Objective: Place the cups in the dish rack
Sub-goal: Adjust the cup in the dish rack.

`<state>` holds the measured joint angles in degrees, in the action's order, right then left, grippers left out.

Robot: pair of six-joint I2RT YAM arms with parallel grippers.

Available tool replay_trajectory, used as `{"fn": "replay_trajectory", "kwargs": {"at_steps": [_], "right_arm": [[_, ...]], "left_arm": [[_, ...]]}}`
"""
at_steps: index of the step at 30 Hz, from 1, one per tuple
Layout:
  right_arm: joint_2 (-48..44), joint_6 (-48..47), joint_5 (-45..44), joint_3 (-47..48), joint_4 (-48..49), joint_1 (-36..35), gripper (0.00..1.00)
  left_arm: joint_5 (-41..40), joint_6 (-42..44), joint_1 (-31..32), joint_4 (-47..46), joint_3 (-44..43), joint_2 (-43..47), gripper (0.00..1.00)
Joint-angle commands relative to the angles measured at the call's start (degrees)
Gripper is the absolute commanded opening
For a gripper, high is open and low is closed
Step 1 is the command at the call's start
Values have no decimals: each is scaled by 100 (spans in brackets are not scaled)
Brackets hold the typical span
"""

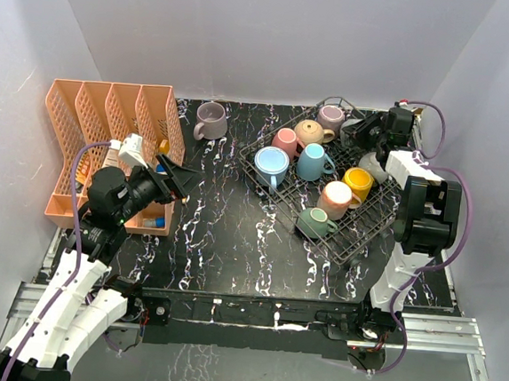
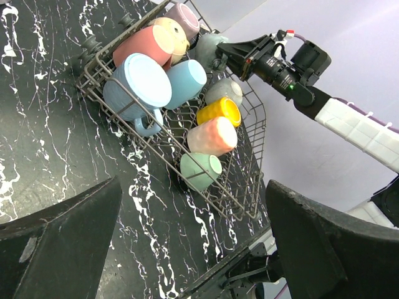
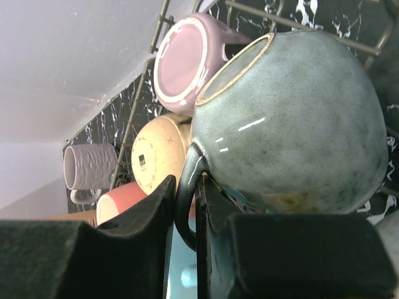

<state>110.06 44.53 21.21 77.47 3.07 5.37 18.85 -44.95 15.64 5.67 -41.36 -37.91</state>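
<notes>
We see a glossy speckled grey mug (image 3: 293, 118), a dark metal wire rack (image 1: 370, 220), an orange plastic organiser (image 1: 73, 121), and a smooth marbled black surface (image 1: 215, 232).

The right end effector (image 3: 187, 184) grips the grey mug (image 3: 293, 118) by its dark handle.

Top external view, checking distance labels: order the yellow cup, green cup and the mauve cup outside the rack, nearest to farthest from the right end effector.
1. Yellow cup, dish rack right side.
2. Green cup, its near corner.
3. Mauve cup, on the table, left.
</notes>
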Motion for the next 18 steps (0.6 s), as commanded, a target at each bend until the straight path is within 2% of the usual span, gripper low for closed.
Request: {"fn": "replay_trajectory", "kwargs": {"at_steps": [1,13,18], "right_arm": [[-429,-185,-99,57,1621,33,8],[255,677,228,-226,3466,140,8],[344,728,262,-590,3807,137,8]], "left_arm": [[82,35,-12,-72,-168,-18,96],[76,47,-11,-57,-166,-86,96],[89,40,-16,-113,-161,-167,96]]}}
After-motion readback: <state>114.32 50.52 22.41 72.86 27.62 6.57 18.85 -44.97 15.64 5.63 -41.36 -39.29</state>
